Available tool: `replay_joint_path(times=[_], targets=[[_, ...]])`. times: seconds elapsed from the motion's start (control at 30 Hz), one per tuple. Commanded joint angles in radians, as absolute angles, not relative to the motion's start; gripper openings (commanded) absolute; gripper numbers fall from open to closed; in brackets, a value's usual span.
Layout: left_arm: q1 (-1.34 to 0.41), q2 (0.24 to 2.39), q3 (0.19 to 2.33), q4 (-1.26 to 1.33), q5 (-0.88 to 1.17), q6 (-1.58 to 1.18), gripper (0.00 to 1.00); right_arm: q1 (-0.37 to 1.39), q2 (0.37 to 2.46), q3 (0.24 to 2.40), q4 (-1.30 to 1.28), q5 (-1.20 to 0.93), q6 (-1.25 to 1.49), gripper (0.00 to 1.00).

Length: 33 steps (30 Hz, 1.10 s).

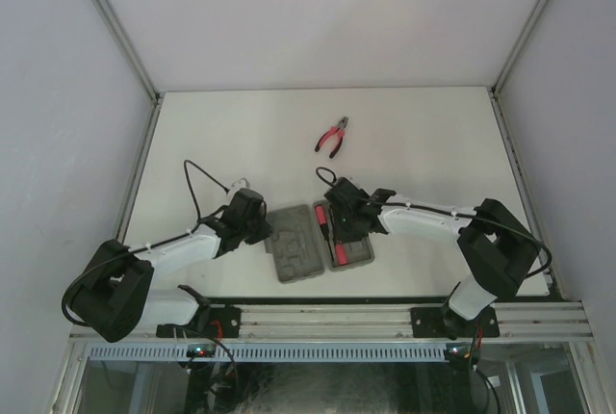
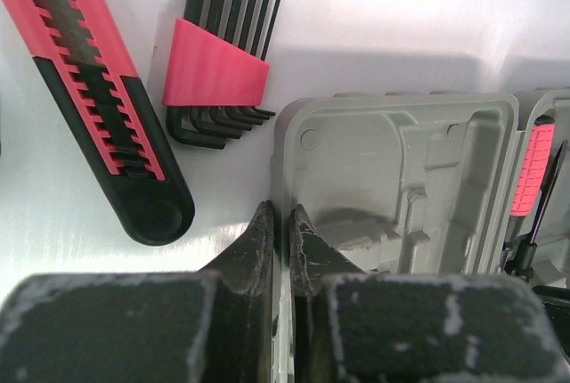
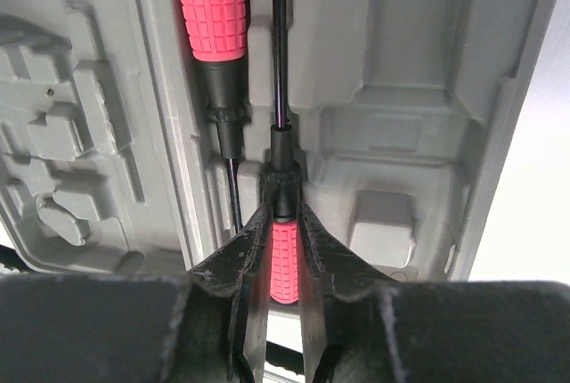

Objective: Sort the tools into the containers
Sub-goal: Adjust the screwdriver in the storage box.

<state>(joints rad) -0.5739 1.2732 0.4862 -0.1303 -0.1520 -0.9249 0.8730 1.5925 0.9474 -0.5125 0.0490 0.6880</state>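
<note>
The grey tool case [image 1: 294, 258] lies open in front of the arms, both halves face up. My left gripper [image 2: 280, 214] is shut on the left rim of the case [image 2: 392, 160]. Beside it on the table lie a red-and-black utility knife [image 2: 98, 89] and the comb-like hex key set [image 2: 216, 67]. My right gripper [image 3: 283, 214] is shut on the red handle of a long thin screwdriver [image 3: 285, 267], its shaft lying over a slot in the case's right half [image 3: 401, 89]. A second red-handled screwdriver [image 3: 211, 9] sits in the slot by the hinge. The red-handled pliers [image 1: 333, 137] lie farther back.
The table's white surface [image 1: 433, 144] spreads behind and to both sides of the case. Grey walls stand left and right. An aluminium rail [image 1: 318, 318] runs along the near edge between the arm bases.
</note>
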Motion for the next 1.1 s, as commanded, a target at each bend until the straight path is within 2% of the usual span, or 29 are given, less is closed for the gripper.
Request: replay_joint_path(times=[0.0, 0.6, 0.77, 0.93, 1.07], targets=[[-0.577, 1.28, 0.488, -0.144, -0.145, -0.933, 0.0, 0.876, 1.606, 0.977, -0.481, 0.044, 0.668, 0.15], [-0.577, 1.288, 0.492, -0.142, -0.137, -0.923, 0.0, 0.894, 1.691, 1.041, -0.599, 0.059, 0.651, 0.07], [-0.578, 1.292, 0.493, -0.133, -0.132, -0.925, 0.0, 0.894, 1.763, 1.049, -0.618, 0.014, 0.646, 0.06], [-0.578, 1.291, 0.487, -0.122, -0.124, -0.928, 0.0, 0.901, 1.828, 1.054, -0.649, -0.014, 0.639, 0.0], [-0.578, 1.292, 0.482, -0.11, -0.116, -0.928, 0.0, 0.905, 1.875, 1.054, -0.679, -0.013, 0.627, 0.0]])
